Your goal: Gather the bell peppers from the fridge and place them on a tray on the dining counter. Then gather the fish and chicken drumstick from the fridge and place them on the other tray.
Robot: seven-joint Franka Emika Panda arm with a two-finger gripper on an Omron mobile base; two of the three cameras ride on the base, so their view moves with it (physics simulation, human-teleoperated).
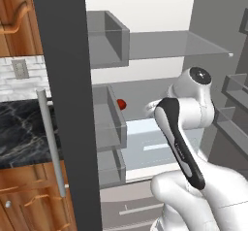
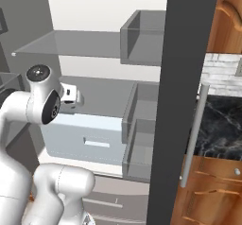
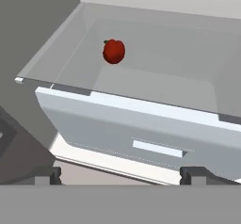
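Observation:
A red bell pepper (image 3: 113, 51) sits on the glass fridge shelf (image 3: 155, 84), toward its back left in the hand view. In the left base view the pepper (image 1: 121, 104) peeks out beside the door bins, just left of my hand. My gripper (image 3: 121, 176) is open with nothing between its fingers, and it hovers in front of the shelf, well short of the pepper. In the right base view the hand (image 2: 71, 96) points into the fridge above the drawer. The fish, the chicken drumstick and the trays are out of view.
A pale blue drawer (image 3: 141, 133) with a flat handle sits right under the shelf. Another glass shelf (image 1: 179, 43) runs higher up. The open fridge door (image 1: 63, 104) with grey bins (image 1: 109, 123) stands left of the arm. A black marble counter (image 1: 19, 128) lies beyond it.

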